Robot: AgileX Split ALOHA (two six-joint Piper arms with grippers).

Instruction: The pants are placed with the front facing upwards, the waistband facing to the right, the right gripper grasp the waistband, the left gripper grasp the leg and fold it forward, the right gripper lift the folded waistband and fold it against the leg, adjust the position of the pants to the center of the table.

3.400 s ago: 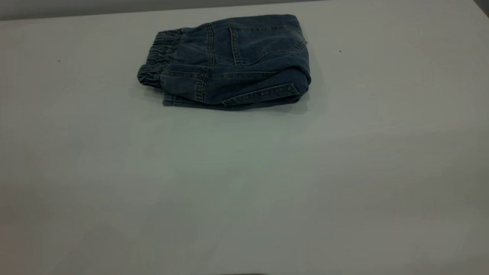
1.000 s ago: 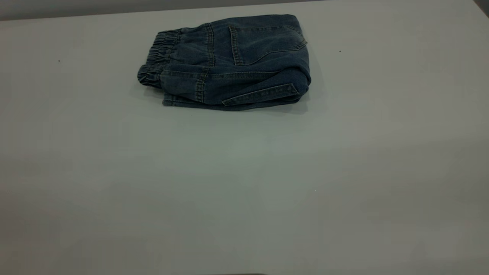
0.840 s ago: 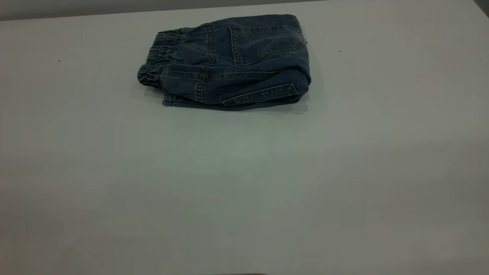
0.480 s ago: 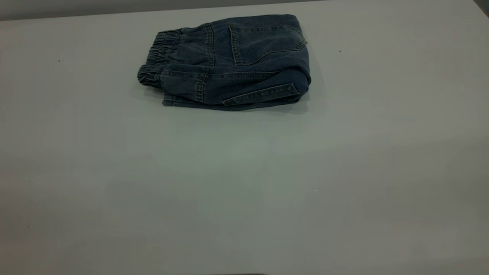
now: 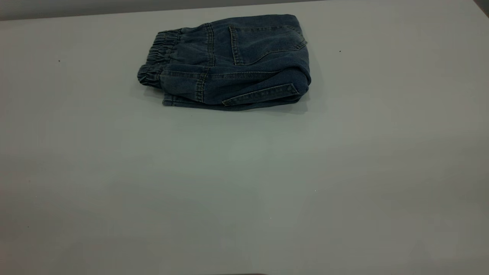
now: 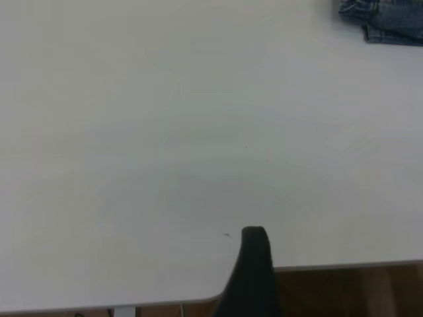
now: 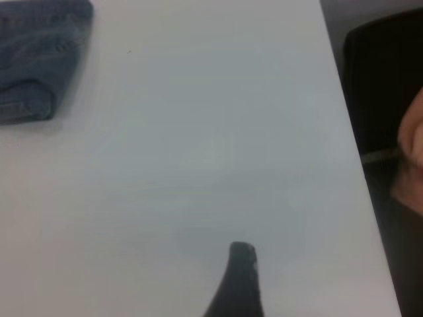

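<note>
Nothing has shifted since the earlier frames: the pants (image 5: pixel 225 63) lie folded in the upper middle of the exterior frame, waistband (image 5: pixel 156 61) toward frame left, pocket up. They sit near the desk's (image 5: pixel 244 183) far edge, apparently short of center. Both end effectors are pulled back, well apart from the cloth; the left end effector (image 6: pixel 254 264) and right end effector (image 7: pixel 239 277) each show one dark tip, so I cannot tell if they are released or clenched. To center the bundle well, drag it flat and low so the layers stay stacked.
</note>
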